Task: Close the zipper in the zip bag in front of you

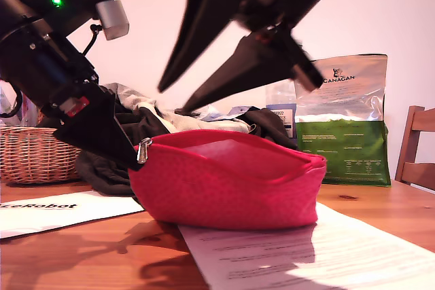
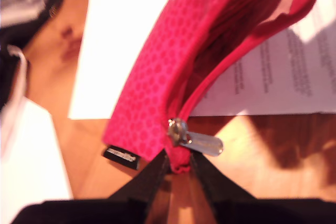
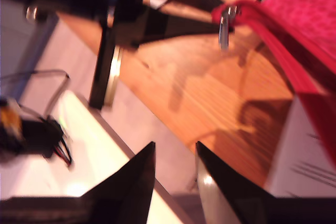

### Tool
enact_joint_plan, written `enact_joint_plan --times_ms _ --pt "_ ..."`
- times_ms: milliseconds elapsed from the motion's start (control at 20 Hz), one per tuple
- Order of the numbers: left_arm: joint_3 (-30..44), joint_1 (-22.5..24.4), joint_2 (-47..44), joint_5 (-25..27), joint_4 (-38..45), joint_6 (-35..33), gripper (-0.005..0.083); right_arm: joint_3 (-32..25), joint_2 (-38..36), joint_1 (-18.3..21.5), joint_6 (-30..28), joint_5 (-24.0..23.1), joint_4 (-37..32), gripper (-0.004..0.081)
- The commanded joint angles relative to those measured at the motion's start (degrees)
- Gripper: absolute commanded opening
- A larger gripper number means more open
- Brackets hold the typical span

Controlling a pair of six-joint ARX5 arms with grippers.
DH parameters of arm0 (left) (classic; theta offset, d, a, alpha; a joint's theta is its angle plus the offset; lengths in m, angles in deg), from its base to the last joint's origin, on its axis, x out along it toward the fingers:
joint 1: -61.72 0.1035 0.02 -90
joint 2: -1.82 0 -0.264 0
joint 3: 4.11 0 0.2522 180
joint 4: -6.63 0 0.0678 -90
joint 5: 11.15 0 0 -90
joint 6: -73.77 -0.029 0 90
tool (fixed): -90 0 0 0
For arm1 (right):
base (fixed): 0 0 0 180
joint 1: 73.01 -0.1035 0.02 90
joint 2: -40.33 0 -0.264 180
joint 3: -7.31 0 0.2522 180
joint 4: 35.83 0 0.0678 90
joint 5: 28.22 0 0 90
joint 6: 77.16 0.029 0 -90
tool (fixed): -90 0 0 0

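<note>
Zipper (image 2: pixel 181 129) gapes: my first tool (image 2: pixel 178 162) pinches the zip bag (image 1: pixel 224 188) beside the pull; my second tool (image 3: pixel 176 153), narrowly parted and empty, should grip the pull squarely.

My first gripper (image 2: pixel 178 163) low at the exterior view's left, jaws pinched on the end of the zip bag (image 1: pixel 224 185), my second gripper (image 1: pixel 173 100) raised above, angled down, jaws parted, holding nothing

Wooden table (image 1: pixel 380 215): zip bag (image 1: pixel 224 185), paper sheets (image 1: pixel 319 256), wicker basket (image 1: pixel 34 154), Canagan bag (image 1: pixel 343 123).
</note>
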State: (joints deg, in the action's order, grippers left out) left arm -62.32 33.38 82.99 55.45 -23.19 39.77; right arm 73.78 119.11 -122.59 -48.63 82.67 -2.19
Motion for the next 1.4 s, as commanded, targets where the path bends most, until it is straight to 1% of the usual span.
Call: enact_joint_plan --times_ms 0,200,300,400,550,600,650,700,750,800,950,1150,1250,1350 --pt "0.0 0.1 0.8 -1.5 0.2 4.9 -0.0021 -0.9 1.6 -0.4 1.3 0.3 -0.7 0.0211" --pt "-1.8 0.2 0.8 -3.8 -1.3 12.1 -0.0021 -1.1 4.0 -0.5 1.0 -0.1 -0.8 0.0211" --pt "-3.1 0.8 0.8 -6.2 -3.0 14.2 -0.0021 -1.1 4.7 -0.5 0.1 -0.6 -1.0 0.0211" --pt "-4.0 1.2 0.8 -8.4 -4.2 16.0 -0.0021 -1.1 5.0 0.3 0.2 -0.7 -2.4 0.0211" --pt "-4.2 1.6 0.8 -10.8 -4.1 16.5 -0.0021 -1.1 5.0 1.9 0.6 -1.0 -6.1 0.0211" --pt "-4.2 1.6 0.8 -11.3 -4.1 16.5 -0.0021 -1.1 5.0 2.1 0.5 -2.2 -7.3 0.0211" --pt "-4.2 1.6 0.8 -11.4 -4.1 16.5 -0.0021 -1.1 5.0 2.3 -0.6 -3.3 -7.6 0.0211" --pt "-4.2 1.6 0.8 -11.4 -4.2 16.5 -0.0021 -1.1 5.1 2.5 -1.7 -3.5 -7.3 0.021" --pt "-4.2 1.6 0.8 -11.5 -4.1 16.5 -0.0021 -1.1 5.2 2.5 -3.2 -3.9 -7.0 0.0197" --pt "-4.2 1.6 0.8 -11.8 -4.0 16.5 -0.0021 -1.1 5.5 2.5 -3.9 -4.6 -7.1 0.0152" --pt "-4.3 1.6 0.8 -12.2 -3.6 16.5 -0.0021 -1.1 7.3 2.5 -5.9 -4.9 -8.9 -0.0018" --pt "-4.3 1.6 0.8 -12.2 -3.7 16.5 -0.0021 -1.1 10.3 2.4 -6.5 -5.0 -11.2 -0.0011" --pt "-4.3 2.3 0.8 -12.3 -3.6 16.5 -0.0021 -1.1 10.6 2.5 -7.0 -5.0 -12.5 -0.0011" --pt "-4.3 2.8 0.8 -13.6 -3.7 16.5 -0.0021 -1.1 10.6 2.5 -6.8 -4.9 -14.8 -0.0011"
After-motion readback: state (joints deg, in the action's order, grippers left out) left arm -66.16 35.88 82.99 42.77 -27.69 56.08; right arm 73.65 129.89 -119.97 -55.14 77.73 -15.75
